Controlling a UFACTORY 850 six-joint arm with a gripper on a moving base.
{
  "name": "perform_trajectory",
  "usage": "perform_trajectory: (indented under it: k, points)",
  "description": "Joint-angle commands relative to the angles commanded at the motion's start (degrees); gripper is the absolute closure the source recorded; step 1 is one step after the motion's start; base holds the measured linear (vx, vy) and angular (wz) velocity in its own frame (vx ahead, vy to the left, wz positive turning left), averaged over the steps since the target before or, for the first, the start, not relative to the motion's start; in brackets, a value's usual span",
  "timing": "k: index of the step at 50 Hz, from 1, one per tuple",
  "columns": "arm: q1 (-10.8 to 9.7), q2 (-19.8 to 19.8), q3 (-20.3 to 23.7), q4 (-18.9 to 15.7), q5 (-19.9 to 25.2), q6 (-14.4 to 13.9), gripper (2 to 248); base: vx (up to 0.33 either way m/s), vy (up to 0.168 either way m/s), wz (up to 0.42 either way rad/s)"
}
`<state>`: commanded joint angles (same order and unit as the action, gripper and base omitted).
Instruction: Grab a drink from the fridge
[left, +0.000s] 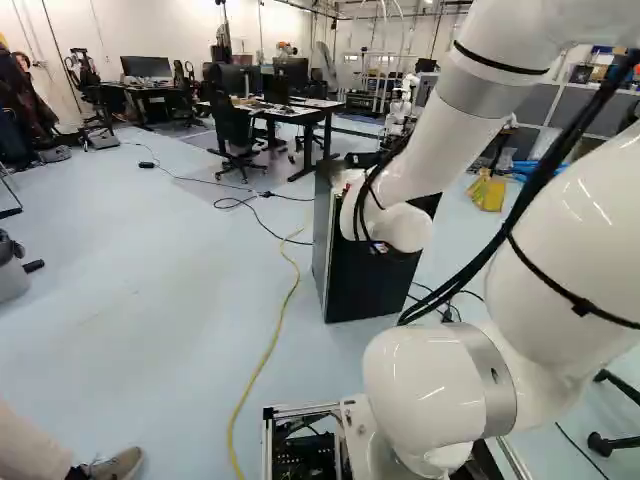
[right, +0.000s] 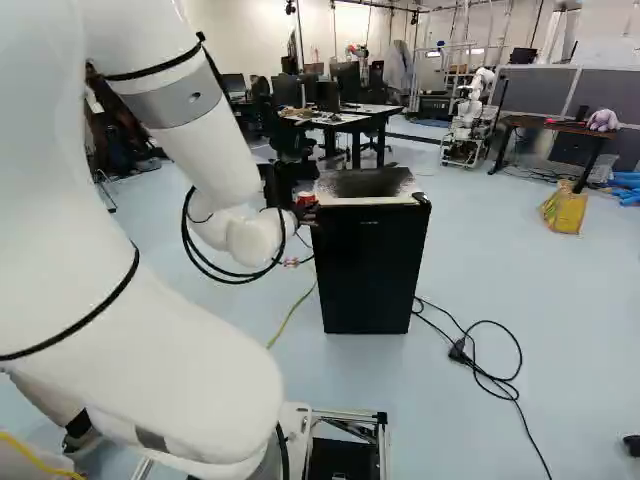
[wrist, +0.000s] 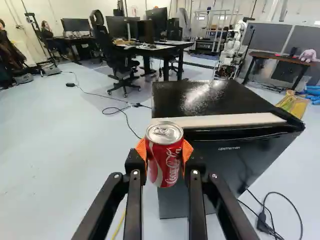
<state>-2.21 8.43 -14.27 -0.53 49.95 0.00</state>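
Base views, two: are looking ahead and slightly down from behind the white arm (left: 440, 130), left and right of it, and are sharing the black mini fridge (right: 365, 270) and desks (left: 318, 105). Wrist view, one: is facing both from nearer.

Setting: robotics laboratory | Evidence: another robot (wrist: 233, 49); monitors (wrist: 74, 25); office chair (wrist: 118, 59); yellow cable (left: 278, 328) across pale floor (left: 180, 300)

Main obstacle was the black fridge (right: 368, 275), with a desk (left: 305, 114) standing beyond it. Passage was available above the fridge top and over the floor (left: 160, 270) to its left, where a yellow cable (left: 274, 340) ran.
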Motion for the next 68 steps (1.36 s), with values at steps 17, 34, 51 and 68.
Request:
perform_trajectory:
  k: [17,34,51,68]
  points:
    - [1.19,4.07,4.98,0.28,0.03,0.0,162,0.0,0.0,0.0]
    - [1.92,6.59,8.06,0.46,0.04,0.0,162,0.0,0.0,0.0]
    - [2.2,7.56,9.25,0.53,0.05,0.0,162,0.0,0.0,0.0]
    - [2.21,7.57,9.27,0.53,0.05,0.0,162,0.0,0.0,0.0]
